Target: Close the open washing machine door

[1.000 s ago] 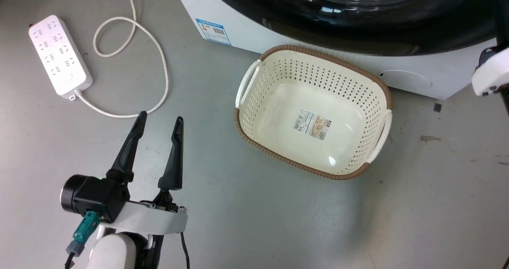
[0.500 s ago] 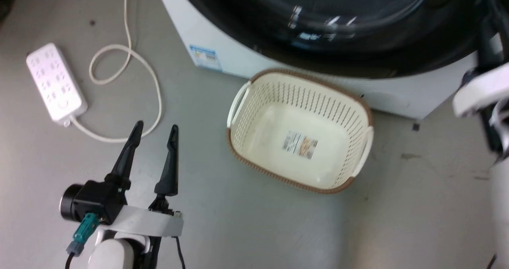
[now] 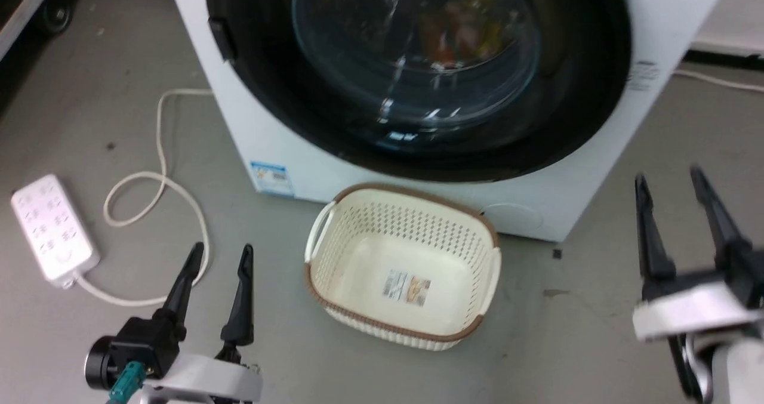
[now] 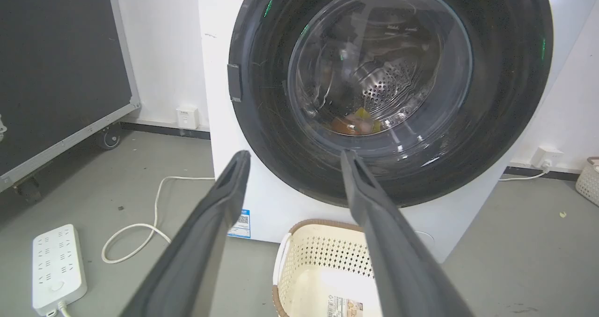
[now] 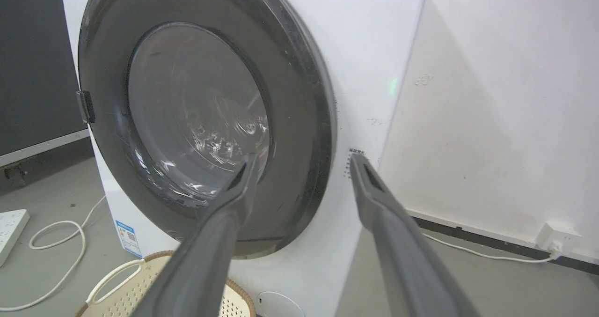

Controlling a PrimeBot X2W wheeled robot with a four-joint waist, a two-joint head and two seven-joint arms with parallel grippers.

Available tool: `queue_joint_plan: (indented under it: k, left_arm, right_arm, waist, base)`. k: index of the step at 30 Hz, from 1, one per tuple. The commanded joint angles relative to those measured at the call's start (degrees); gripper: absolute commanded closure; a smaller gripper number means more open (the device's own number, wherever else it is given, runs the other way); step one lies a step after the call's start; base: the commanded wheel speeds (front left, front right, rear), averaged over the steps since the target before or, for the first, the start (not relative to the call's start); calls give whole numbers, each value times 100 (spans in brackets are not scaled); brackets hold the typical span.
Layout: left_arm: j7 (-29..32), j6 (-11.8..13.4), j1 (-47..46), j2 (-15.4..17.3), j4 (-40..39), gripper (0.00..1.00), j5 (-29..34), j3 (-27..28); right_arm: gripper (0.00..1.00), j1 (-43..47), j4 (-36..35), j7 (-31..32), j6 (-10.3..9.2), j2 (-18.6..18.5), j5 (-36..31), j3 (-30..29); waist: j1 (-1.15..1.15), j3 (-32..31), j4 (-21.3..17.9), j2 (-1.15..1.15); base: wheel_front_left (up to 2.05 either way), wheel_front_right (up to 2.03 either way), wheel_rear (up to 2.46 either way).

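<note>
The washing machine door (image 3: 573,93) is a wide black-rimmed round with a bulging clear glass window. It lies flat against the white machine front, and no gap shows at its rim in any view. The left wrist view shows the door (image 4: 496,97) head-on, with coloured items in the steel drum behind the glass. The right wrist view shows the door (image 5: 299,120) at a slant. My left gripper (image 3: 221,252) is open and empty over the floor at lower left, well short of the machine. My right gripper (image 3: 668,177) is open and empty at lower right, beside the machine's corner.
A cream perforated basket (image 3: 412,188) with a brown rim stands on the floor right in front of the machine. A white power strip (image 3: 51,231) and its looped cable (image 3: 161,183) lie at left. A dark wheeled case (image 4: 56,73) stands further left, and a white wall (image 5: 491,97) rises at right.
The head camera has tilted up, so more of the door now shows. My right gripper has come away from the machine's upper right and now stands at lower right, fingers up.
</note>
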Motion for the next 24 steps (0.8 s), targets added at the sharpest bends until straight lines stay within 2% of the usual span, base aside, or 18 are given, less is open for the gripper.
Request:
queue_joint_plan:
  k: [1,4,8,20,21,24]
  left_arm:
    - [-31,-24,79,28,30,0,-31,7]
    - [-31,-24,133,47,85,0,-59,-24]
    - [-31,-24,205,44,159,0,-30,-57]
    - [-31,-24,122,126,211,0,21,-335]
    - [4,1,130,112,205,100,9,-335]
    - [9,5,130,108,205,100,12,-346]
  right_arm:
    - [0,235,-120,-49,-4,55,-53,-29]
    - [0,638,-289,-89,-4,106,-175,-10]
    - [0,1161,-256,-132,-4,119,43,16]
    - [0,1316,-68,-143,-4,121,219,87]
    - [100,1260,-81,-115,0,98,204,83]
    - [100,1255,-87,-110,1,98,203,85]
  waist:
    - [2,-165,-166,0]
    - [2,-222,-226,0]
    - [2,-339,-275,0]
    - [2,-370,-390,0]
    - [2,-371,-390,0]
    - [2,-374,-392,0]
  base:
    - [0,0,0]
    - [0,0,0]
    - [0,0,0]
    - [0,0,0]
    - [0,0,0]
    - [0,0,0]
